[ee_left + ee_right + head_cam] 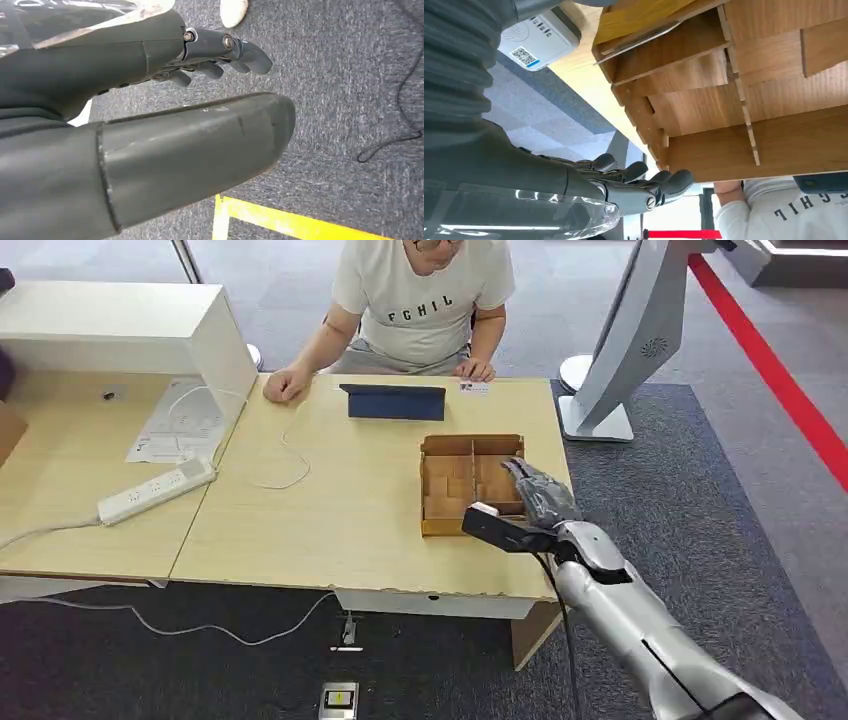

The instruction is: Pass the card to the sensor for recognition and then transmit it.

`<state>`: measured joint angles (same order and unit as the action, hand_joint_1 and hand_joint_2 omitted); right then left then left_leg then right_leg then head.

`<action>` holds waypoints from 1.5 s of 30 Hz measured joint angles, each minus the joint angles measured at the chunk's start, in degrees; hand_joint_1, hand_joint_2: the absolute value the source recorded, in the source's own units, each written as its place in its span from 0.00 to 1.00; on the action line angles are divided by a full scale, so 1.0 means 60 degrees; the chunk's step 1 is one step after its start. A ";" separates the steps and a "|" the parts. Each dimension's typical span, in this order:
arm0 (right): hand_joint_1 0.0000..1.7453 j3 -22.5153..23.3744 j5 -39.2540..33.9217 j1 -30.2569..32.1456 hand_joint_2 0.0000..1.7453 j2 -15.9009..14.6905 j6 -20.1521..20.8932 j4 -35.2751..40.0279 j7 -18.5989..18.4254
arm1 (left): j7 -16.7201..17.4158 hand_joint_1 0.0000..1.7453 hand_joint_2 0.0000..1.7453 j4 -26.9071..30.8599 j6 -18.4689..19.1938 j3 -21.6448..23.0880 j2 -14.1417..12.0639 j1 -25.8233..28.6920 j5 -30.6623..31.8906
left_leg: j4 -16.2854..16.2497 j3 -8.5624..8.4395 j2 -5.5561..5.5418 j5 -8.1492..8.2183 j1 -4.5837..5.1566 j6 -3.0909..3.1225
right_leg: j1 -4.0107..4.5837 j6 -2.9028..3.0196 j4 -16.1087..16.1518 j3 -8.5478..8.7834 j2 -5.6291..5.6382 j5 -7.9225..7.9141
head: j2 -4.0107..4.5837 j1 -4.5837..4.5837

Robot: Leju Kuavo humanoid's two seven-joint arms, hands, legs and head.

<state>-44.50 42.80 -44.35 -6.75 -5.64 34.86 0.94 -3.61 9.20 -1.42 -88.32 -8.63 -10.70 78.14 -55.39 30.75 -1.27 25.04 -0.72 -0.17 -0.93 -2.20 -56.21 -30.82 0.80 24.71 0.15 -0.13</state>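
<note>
Head view: high on the robot, facing forward and down across the desk [330, 530] to the person [420, 300] at its far edge.
Left wrist view: close behind the left hand [150, 125], looking down at grey carpet [350, 75].
Right wrist view: turned, very near the wooden divided box [734, 95] at the desk's right edge.
Shared: the box and the person appear in head and right wrist views.

Lying tilted in a corner compartment of the box [774, 125]: thin pale card [639, 42], seen edge-on, leaning against the wall. Sitting flat on the table [589, 85], just beside that box corner: small white sensor [536, 42], rounded, showing a QR label. In the head view, the sensor is hidden beneath the right hand.
</note>
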 joint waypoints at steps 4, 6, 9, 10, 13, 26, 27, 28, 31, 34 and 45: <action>0.00 -0.0004 0.0007 0.0005 1.00 -0.0036 0.0004 -0.0080 0.0076 | 0.0062 0.00 0.00 -0.0004 -0.0062 -0.0011 0.0007 0.0000 -0.0080 | 0.0000 0.0000 0.0001 0.0000 0.0000 0.0000 | 0.0000 0.0000 0.0000 -0.0001 0.0000 0.0000 | 0.0000 0.0004; 0.00 -0.0004 0.0011 0.0008 1.00 -0.0051 0.0004 -0.0102 0.0098 | 0.0062 0.00 0.00 -0.0004 -0.0080 -0.0011 0.0011 0.0000 -0.0084 | 0.0000 0.0000 0.0001 0.0000 0.0000 0.0000 | 0.0000 0.0000 0.0000 0.0000 0.0000 0.0000 | 0.0000 0.0004; 0.00 -0.0011 0.0018 0.0009 1.00 -0.0058 0.0000 -0.0160 0.0157 | 0.0062 0.00 0.00 -0.0004 -0.0098 -0.0015 0.0022 0.0000 -0.0109 | 0.0000 0.0000 0.0001 0.0000 0.0000 0.0000 | 0.0000 0.0000 0.0000 0.0000 0.0000 0.0000 | 0.0000 0.0004; 0.00 -0.0011 0.0022 0.0009 1.00 -0.0062 -0.0004 -0.0175 0.0171 | 0.0062 0.00 0.00 0.0000 -0.0106 -0.0015 0.0022 -0.0001 -0.0109 | 0.0000 0.0000 0.0001 0.0000 0.0000 0.0000 | 0.0000 0.0000 0.0000 0.0000 0.0000 0.0000 | 0.0000 0.0000; 0.00 -0.0022 0.0040 0.0009 1.00 -0.0062 -0.0029 -0.0233 0.0244 | 0.0062 0.00 0.00 -0.0004 -0.0120 -0.0015 0.0040 -0.0002 -0.0109 | 0.0000 0.0000 0.0001 0.0000 0.0000 0.0000 | 0.0000 0.0000 0.0000 0.0000 0.0000 0.0000 | 0.0000 0.0000; 0.00 -0.0153 0.0040 0.0128 1.00 0.0033 -0.0164 -0.0579 0.0408 | 0.0033 0.00 0.00 -0.0004 -0.0160 -0.0018 0.0051 -0.0002 -0.0095 | 0.0000 0.0001 0.0001 0.0000 0.0000 0.0000 | 0.0000 0.0000 0.0000 0.0000 0.0000 0.0000 | 0.0000 0.0000; 0.00 -0.0153 0.0040 0.0143 1.00 0.0036 -0.0164 -0.0601 0.0408 | 0.0018 0.00 0.00 0.0000 -0.0160 -0.0018 0.0051 -0.0002 -0.0095 | 0.0000 0.0001 0.0001 0.0000 0.0000 0.0000 | 0.0000 0.0000 0.0000 -0.0001 0.0000 0.0000 | 0.0000 0.0004; 0.00 -0.0157 0.0036 0.0155 1.00 0.0036 -0.0171 -0.0627 0.0412 | 0.0011 0.00 0.00 -0.0004 -0.0160 -0.0018 0.0051 -0.0002 -0.0095 | 0.0000 0.0001 0.0001 0.0000 0.0000 0.0000 | 0.0000 0.0000 0.0000 -0.0001 0.0000 0.0000 | 0.0000 0.0000; 0.00 -0.0160 0.0011 0.0199 1.00 0.0062 -0.0226 -0.0728 0.0448 | 0.0007 0.00 0.00 -0.0003 -0.0160 -0.0025 0.0051 0.0000 -0.0084 | 0.0000 0.0001 0.0001 0.0000 0.0000 0.0000 | 0.0000 0.0000 0.0000 -0.0001 0.0000 0.0000 | 0.0000 0.0004; 0.00 -0.0160 -0.0047 0.0236 1.00 0.0077 -0.0248 -0.0805 0.0463 | -0.0015 0.00 0.00 -0.0004 -0.0157 -0.0025 0.0051 -0.0001 -0.0080 | 0.0000 0.0001 0.0001 0.0000 0.0000 0.0000 | 0.0000 0.0000 0.0000 -0.0001 0.0000 0.0000 | 0.0000 0.0004; 0.92 -0.0160 -0.0069 0.0226 1.00 0.0044 -0.0419 -0.0863 0.0375 | -0.0036 0.00 0.00 0.0000 -0.0106 -0.0025 0.0051 -0.0001 -0.0040 | 0.0000 0.0001 0.0001 0.0000 0.0000 0.0000 | 0.0000 0.0000 0.0000 -0.0001 0.0000 0.0000 | 0.0000 0.0004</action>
<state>-45.46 42.38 -42.99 -6.49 -8.15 29.68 3.19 -3.82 9.20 -2.05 -88.48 -8.33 -10.71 77.90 -55.39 30.76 -1.27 25.04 -0.72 -0.17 -0.93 -2.20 -56.21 -30.83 0.80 24.71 0.15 -0.11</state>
